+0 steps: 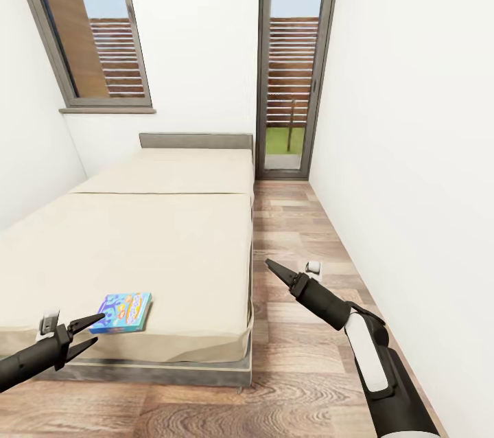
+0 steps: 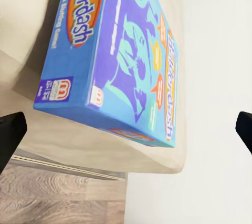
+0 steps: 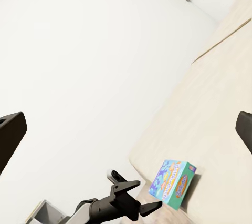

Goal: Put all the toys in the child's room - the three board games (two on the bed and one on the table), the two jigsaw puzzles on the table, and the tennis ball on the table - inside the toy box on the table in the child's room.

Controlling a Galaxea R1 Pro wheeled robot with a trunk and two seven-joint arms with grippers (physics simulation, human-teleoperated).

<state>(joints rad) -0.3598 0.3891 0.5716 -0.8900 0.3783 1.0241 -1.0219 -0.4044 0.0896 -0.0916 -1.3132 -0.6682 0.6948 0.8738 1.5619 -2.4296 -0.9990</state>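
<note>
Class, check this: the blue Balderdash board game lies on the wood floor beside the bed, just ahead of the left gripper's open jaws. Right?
Not quite. The blue Balderdash board game lies on the bed, near its foot edge, not the floor. The head view shows this. It is just ahead of the left gripper, jaws open.

Beige bed [image 1: 158, 232] bearing blue board game [image 1: 122, 312]

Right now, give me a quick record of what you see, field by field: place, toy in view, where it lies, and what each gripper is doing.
place: bedroom, facing the bed and wood floor
toy in view: one blue board game marked Balderdash
toy position: flat on the mattress near the foot edge
left gripper: open, empty, just short of the game
right gripper: over the floor beside the bed, empty, wrist view shows its fingers spread
toy box: no sign of it here
</note>
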